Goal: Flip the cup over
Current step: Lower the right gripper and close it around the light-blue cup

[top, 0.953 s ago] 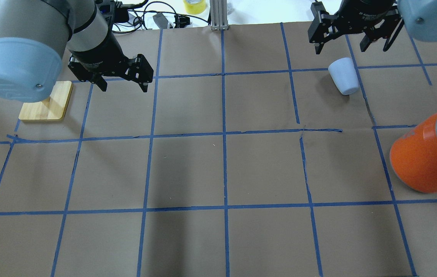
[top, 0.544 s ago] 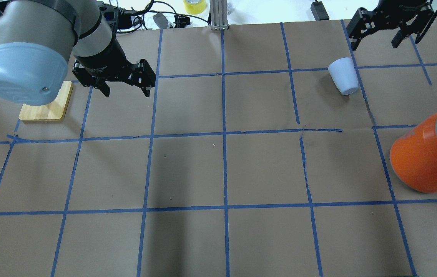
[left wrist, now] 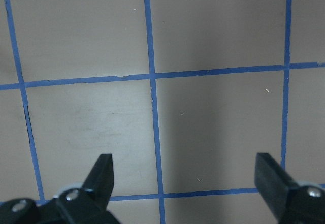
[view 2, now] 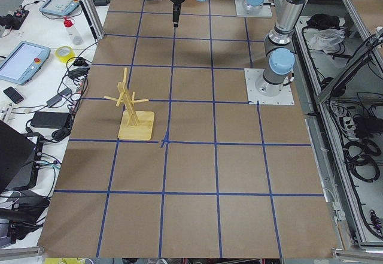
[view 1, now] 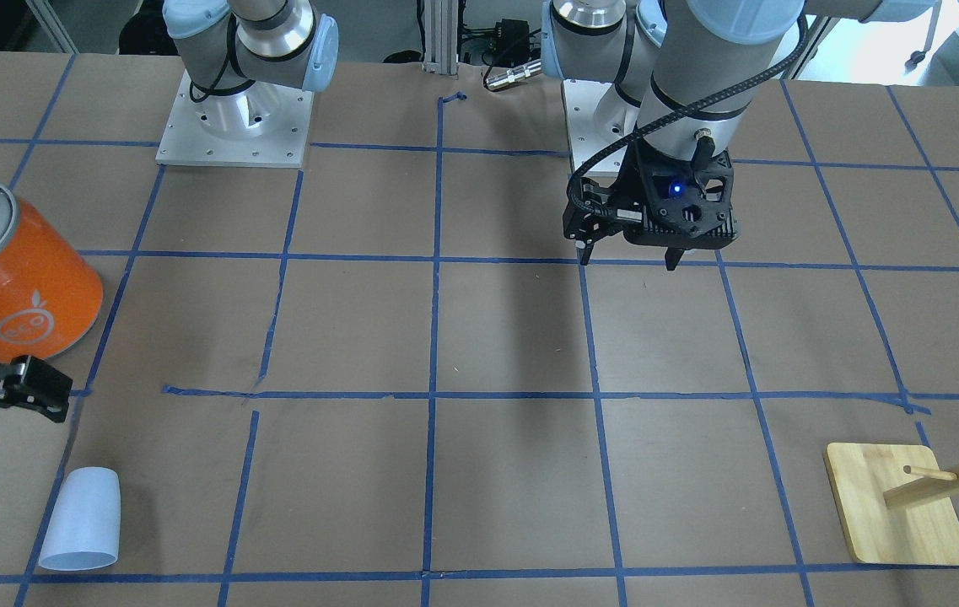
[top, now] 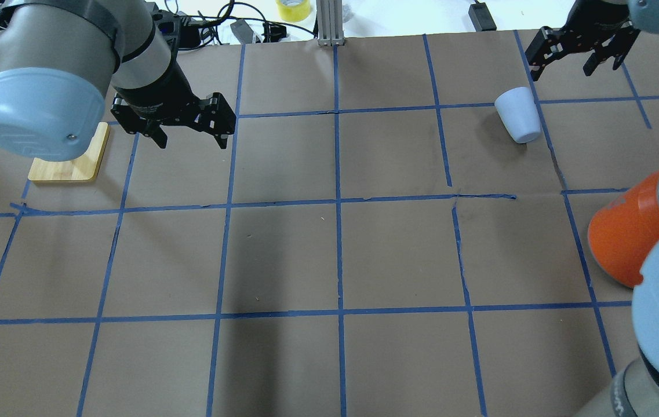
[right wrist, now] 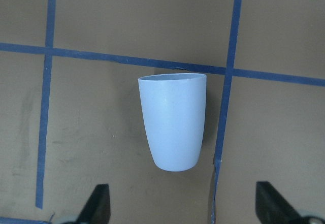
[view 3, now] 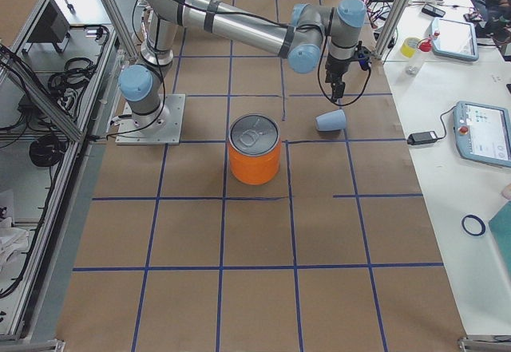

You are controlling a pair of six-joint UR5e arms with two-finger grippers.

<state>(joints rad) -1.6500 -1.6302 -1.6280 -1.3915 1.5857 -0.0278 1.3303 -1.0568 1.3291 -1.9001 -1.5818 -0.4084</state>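
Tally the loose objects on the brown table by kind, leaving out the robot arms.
Cups: 1, the pale blue cup, on its side
Cans: 1, the orange can
Wooden stands: 1, the wooden peg stand
Total: 3

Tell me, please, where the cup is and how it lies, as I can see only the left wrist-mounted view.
Observer: The cup lies on its side, over on the robot's right.
Operator: Is the right claw holding it?
Observer: No. The right claw is open and raised near the cup, not touching it.
Operator: Is anything else close by?
Observer: An orange can stands upright nearby, apart from the cup.
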